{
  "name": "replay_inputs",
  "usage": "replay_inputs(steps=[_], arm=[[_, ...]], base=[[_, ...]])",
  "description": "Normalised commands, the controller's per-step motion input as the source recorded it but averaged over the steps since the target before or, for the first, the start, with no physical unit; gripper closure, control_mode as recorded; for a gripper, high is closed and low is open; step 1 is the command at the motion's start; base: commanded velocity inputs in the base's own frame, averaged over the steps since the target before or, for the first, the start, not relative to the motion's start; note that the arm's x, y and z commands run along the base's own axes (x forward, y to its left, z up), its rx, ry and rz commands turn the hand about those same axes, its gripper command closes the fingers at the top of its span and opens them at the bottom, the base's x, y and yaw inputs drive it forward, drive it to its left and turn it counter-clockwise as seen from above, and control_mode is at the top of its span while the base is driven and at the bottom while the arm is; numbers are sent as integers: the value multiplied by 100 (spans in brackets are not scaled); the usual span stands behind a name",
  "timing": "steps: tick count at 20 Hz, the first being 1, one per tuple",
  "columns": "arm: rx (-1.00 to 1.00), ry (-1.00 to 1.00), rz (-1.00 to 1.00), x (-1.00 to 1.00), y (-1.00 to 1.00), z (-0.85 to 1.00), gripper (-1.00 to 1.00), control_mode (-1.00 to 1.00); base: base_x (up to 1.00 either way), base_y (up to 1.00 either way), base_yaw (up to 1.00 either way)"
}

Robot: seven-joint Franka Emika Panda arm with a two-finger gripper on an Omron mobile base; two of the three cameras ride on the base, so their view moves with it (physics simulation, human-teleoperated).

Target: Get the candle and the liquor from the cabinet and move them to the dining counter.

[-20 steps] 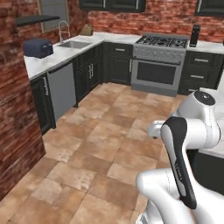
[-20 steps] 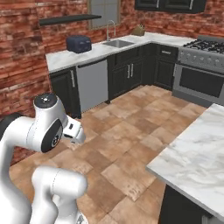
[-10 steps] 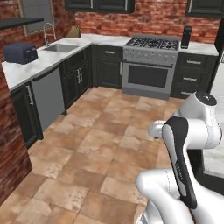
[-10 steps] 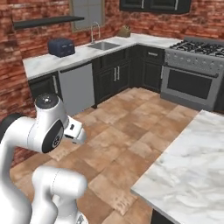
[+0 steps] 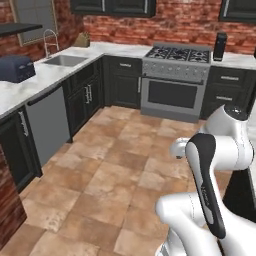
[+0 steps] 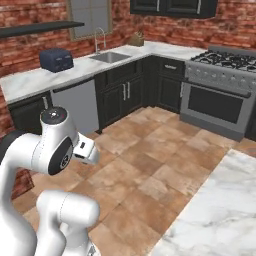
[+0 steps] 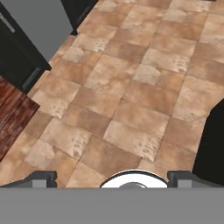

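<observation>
Across the far wall, a steel stove (image 5: pixel 176 80) sits between black cupboard doors (image 5: pixel 123 82), with a dark canister (image 5: pixel 219 46) on the worktop at its right edge. Along the left wall run a marble worktop (image 6: pixel 30 80), a sink (image 6: pixel 109 57) with a curved tap under the window, a dark blue toaster (image 6: pixel 56 59) near the worktop's back edge, and a grey dishwasher front (image 5: pixel 47 123) below. A dark shelf board (image 6: pixel 40 27) juts out above the toaster.

At the lower right corner of the right base view lies the dining counter (image 6: pixel 220 210), its marble top bare. The candle and the liquor cannot be made out anywhere.

The tiled floor (image 5: pixel 115 170) between the cupboards and the counter is open. The gripper (image 7: pixel 113 177) hangs over these tiles, jaws spread wide with nothing between them; its fingertips (image 7: pixel 43 177) stand well apart.
</observation>
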Motion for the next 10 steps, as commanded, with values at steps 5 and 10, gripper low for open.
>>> replay_inputs(steps=[5, 10], arm=[[0, 0, 0, 0, 0, 0, -100, 100], [0, 0, 0, 0, 0, 0, -100, 100]], base=[[94, 0, 0], [94, 1, 5]])
